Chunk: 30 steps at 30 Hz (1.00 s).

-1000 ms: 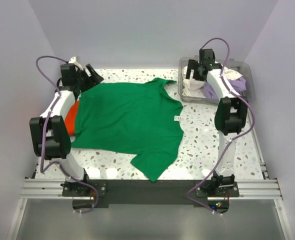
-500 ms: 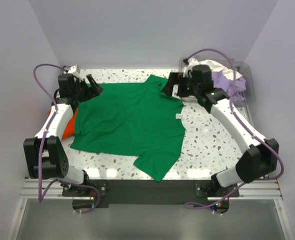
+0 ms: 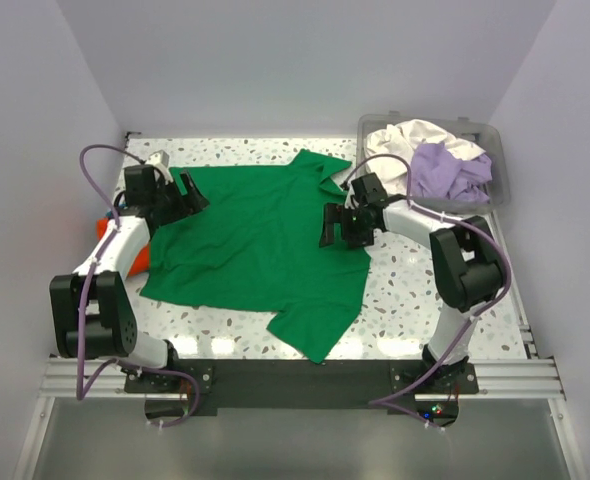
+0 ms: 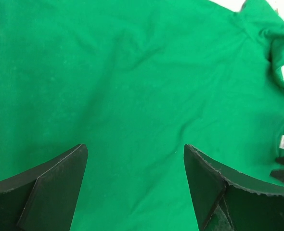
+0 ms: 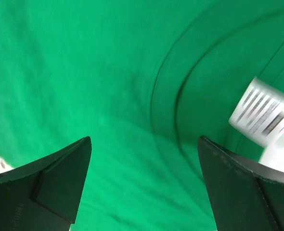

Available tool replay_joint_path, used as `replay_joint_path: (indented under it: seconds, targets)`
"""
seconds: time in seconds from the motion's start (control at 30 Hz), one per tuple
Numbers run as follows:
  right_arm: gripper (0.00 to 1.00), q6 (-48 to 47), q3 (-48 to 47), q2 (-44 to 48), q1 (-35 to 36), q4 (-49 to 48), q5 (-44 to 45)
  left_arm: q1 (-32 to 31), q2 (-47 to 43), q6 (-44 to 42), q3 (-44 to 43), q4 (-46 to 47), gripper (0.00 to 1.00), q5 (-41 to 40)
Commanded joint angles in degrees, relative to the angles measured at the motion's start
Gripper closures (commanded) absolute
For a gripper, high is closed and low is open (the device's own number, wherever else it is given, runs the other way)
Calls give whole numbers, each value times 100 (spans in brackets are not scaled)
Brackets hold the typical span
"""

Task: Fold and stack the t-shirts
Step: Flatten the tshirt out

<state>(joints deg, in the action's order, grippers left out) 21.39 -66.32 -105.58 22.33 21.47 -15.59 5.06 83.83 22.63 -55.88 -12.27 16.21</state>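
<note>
From above, the big bright green cloth t-shirt [image 3: 260, 240] lies spread flat on the speckled white table [image 3: 405, 285], from the middle out toward the left edge. I think it is laid open like this so it can be folded. Its neck points to the right edge and its hem to the left edge, so its long way runs left to right. One sleeve points to the far edge and the other to the near edge. The left gripper [image 3: 189, 190] is at the shirt's far left corner and the right gripper [image 3: 333, 226] is at the neck, likely to grab both ends. An orange cloth shirt [image 3: 143, 250] peeks out at the left edge. A white shirt [image 3: 415, 135] and a lavender shirt [image 3: 445, 170] wait, bunched up, in the clear plastic bin [image 3: 502, 170] at the far right corner.

From the left wrist, the left gripper [image 4: 135, 150] has its two black fingers [image 4: 45, 187] wide apart, holding nothing, well above the smooth green cloth.

From the right wrist, the right gripper [image 5: 144, 144] is also spread wide and empty. It is over the curved neck seam [image 5: 163, 96], with a small white striped tag [image 5: 262, 118] just beside it.
</note>
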Motion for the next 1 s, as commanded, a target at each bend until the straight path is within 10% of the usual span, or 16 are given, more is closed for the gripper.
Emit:
replay_joint_path:
  seconds: [0.0, 0.3, 0.97]
  targets:
    - [6, -179, -179, -410, -18, 120, -14, 4, -218, -250, 77, 67, 14, -118]
    - [6, -3, -557, -701, -35, 1534, 2207, -23, -315, -418, 314, 216, 14, 57]
    - [6, 243, -241, -473, -773, 1948, 2895, -936, 2479, -101, -837, 1385, 14, 348]
